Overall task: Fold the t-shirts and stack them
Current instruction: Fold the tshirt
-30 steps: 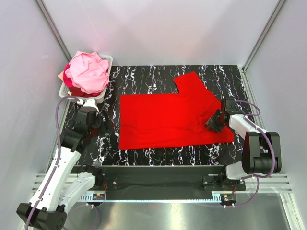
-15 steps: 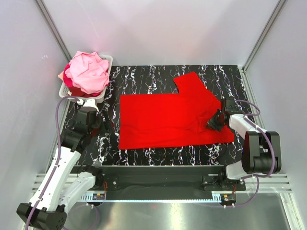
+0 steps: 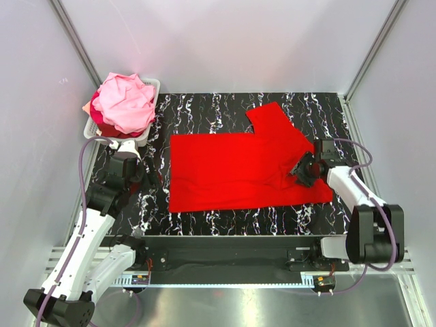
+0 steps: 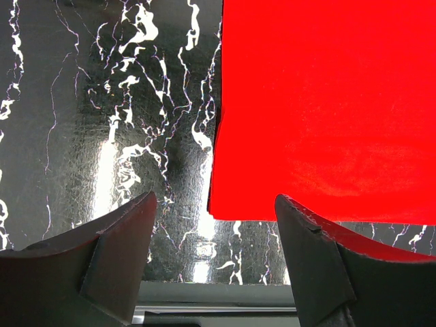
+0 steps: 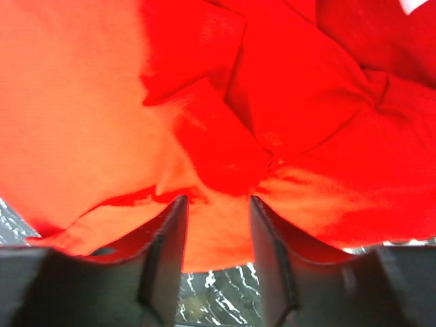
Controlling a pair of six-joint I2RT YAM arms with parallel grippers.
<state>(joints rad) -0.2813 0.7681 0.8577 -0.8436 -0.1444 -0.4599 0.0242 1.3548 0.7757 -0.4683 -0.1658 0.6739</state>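
A bright red t-shirt (image 3: 238,170) lies spread flat on the black marbled table, one sleeve pointing to the far right. My right gripper (image 3: 303,169) is low over its wrinkled right end; in the right wrist view (image 5: 216,199) the jaws stand partly open with red cloth (image 5: 102,102) between and beyond them. My left gripper (image 3: 151,178) is open and empty just left of the shirt's near-left corner (image 4: 218,208), hovering above the table (image 4: 216,199). Pink and peach t-shirts (image 3: 126,102) are heaped in a basket.
The white slotted basket (image 3: 90,129) stands at the far left corner, overfilled. Grey walls and metal posts close in the table on three sides. The black table edge (image 3: 225,240) and arm bases run along the near side.
My right arm has shifted, and its gripper has moved slightly up and left over the shirt's right end. The shirt and the left arm have not visibly moved.
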